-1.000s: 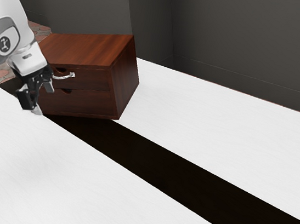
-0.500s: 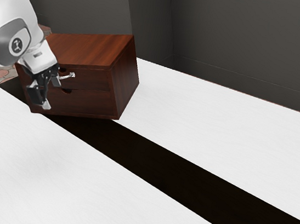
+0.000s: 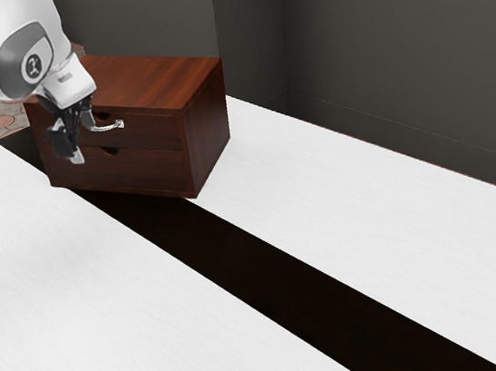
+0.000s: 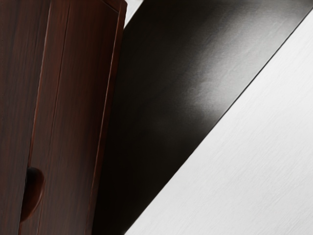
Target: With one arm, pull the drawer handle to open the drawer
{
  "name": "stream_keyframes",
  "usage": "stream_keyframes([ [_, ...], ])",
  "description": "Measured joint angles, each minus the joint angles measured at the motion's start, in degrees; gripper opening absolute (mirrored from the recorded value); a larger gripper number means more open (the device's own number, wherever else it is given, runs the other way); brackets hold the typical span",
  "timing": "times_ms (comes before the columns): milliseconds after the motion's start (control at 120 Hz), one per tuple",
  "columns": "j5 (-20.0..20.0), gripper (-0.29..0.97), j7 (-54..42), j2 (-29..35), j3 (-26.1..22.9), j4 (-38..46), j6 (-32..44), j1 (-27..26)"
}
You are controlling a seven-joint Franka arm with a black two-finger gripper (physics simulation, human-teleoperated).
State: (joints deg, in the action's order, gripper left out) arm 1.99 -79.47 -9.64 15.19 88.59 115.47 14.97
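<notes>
Now, across most of the exterior view you have the white table (image 3: 364,210), with a broad dark band (image 3: 306,303) running over it from the cabinet down to the lower right of the frame. The brown wooden cabinet (image 3: 152,81) stands in the upper left of the frame, at the head of that band, with its two drawer fronts turned toward the exterior view's left and lower edge. The white arm (image 3: 19,46) comes in from the upper left corner and bends down in front of the cabinet. The upper drawer (image 3: 150,127) lies level with the lower drawer (image 3: 141,164), so it looks shut. The black gripper (image 3: 72,146) hangs in front of the drawer fronts, pointing downward, just to the frame's left of the silver drawer handle (image 3: 107,125); you cannot tell how far it is open, nor whether it touches the handle. In the wrist view, the wooden front (image 4: 58,98) stands beside the dark band (image 4: 186,98) and the white tabletop (image 4: 254,161), with a round recess (image 4: 32,191) cut into the wood.
</notes>
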Motion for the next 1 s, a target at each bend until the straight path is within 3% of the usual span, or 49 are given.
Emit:
stream_keyframes([
  [1000, -3.21, 0.68, 1.57, -10.13, 0.06, -7.27, 6.40, 2.25],
])
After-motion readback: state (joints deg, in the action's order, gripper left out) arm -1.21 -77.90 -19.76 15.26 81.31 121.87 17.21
